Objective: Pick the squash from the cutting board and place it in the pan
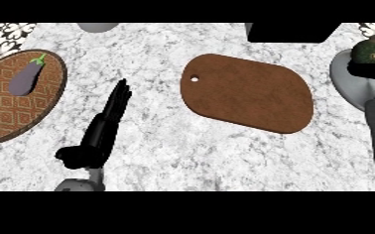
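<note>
The brown cutting board (247, 92) lies in the middle of the counter with nothing on it. At the far right edge a dark green squash (364, 50) shows, cut off by the frame, held by my right hand over the grey pan (344, 82). My right arm (370, 129) runs down along the right edge. My left hand (102, 129) rests on the counter at the lower left with its fingers straight, pointing up toward the far side and holding nothing. It is well left of the board. My right hand shows only in part, at the squash.
A purple eggplant (26, 77) lies on a round woven mat (44, 106) at the left edge. A black box (293, 32) stands at the back, right of centre. A grey object (97, 27) peeks in at the back left.
</note>
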Controlling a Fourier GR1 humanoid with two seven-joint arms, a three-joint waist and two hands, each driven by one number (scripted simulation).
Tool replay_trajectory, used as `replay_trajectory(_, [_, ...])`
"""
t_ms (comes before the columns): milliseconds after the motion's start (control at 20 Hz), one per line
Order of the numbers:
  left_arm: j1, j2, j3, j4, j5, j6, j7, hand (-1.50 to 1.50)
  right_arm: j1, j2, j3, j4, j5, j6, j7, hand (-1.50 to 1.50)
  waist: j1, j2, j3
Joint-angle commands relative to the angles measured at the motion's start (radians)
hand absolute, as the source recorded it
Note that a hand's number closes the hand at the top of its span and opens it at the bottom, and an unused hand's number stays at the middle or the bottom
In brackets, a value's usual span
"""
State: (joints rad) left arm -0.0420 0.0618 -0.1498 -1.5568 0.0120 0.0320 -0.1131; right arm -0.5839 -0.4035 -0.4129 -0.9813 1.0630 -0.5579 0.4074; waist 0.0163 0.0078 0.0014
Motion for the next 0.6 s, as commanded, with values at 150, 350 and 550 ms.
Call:
replay_trajectory(150, [-0.036, -0.012, 0.000, -0.004, 0.008, -0.005, 0.039, 0.00, -0.091, -0.140, -0.149, 0.329, -0.152, -0.220, -0.251, 1.50, 0.013, 0.005, 0.002])
replay_trajectory(350, [-0.083, -0.038, 0.008, 0.055, -0.009, 0.022, 0.018, 0.00, -0.100, -0.220, -0.203, 0.461, -0.225, -0.244, -0.403, 1.50, 0.014, 0.012, 0.003])
replay_trajectory(550, [-0.029, -0.018, -0.021, 0.008, -0.015, -0.011, 0.009, 0.00, -0.135, -0.271, -0.249, 0.562, -0.268, -0.272, -0.497, 1.50, 0.036, 0.018, 0.005])
